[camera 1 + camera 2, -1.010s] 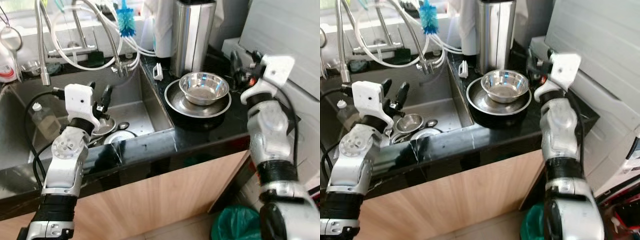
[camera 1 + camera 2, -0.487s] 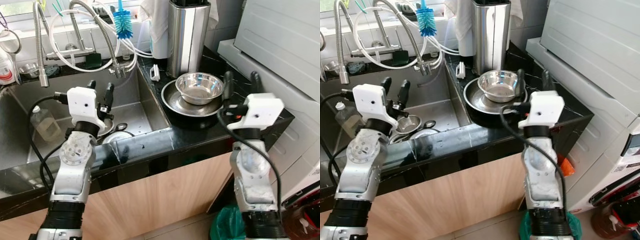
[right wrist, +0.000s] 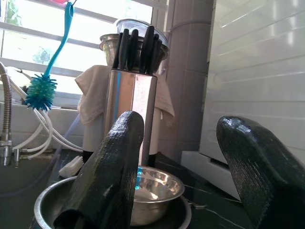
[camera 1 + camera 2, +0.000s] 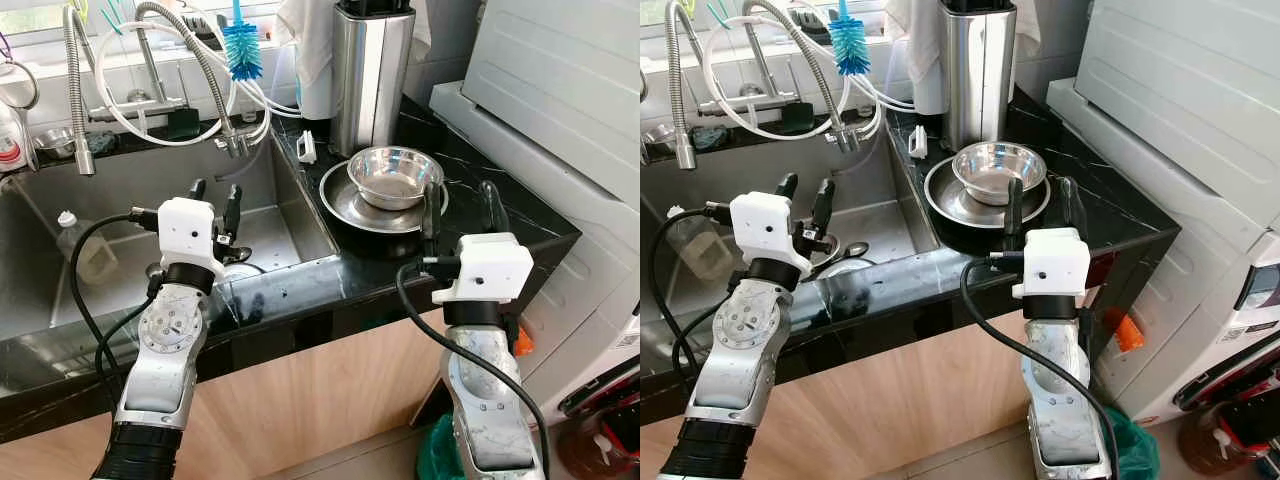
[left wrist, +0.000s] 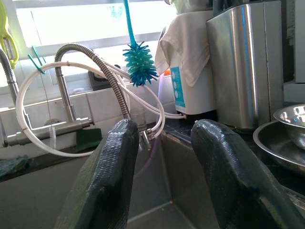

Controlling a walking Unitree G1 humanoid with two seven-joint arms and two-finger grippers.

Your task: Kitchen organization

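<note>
- A black stone counter (image 4: 470,215) runs beside a steel sink (image 4: 270,215) under a bright window, with a white appliance (image 4: 560,90) to the robot's right
- On the counter a small steel bowl (image 4: 393,176) sits inside a wider steel pan (image 4: 345,205), just in front of a tall steel knife block (image 4: 372,70)
- A blue bottle brush (image 4: 241,50) hangs by the hose taps; a clear bottle (image 4: 82,243) stands in the sink, and a few small steel dishes (image 4: 845,262) lie near the drain
- The left gripper (image 4: 213,200) hovers over the near edge of the sink, fingers apart and empty
- The right gripper (image 4: 460,208) is raised at the counter's front edge, near the bowl and pan, fingers spread wide with nothing between them
- Judging by this, the tidying is at an early stage: nothing is held, the bowl and pan are not yet put away, and the sink dishes wait
</note>
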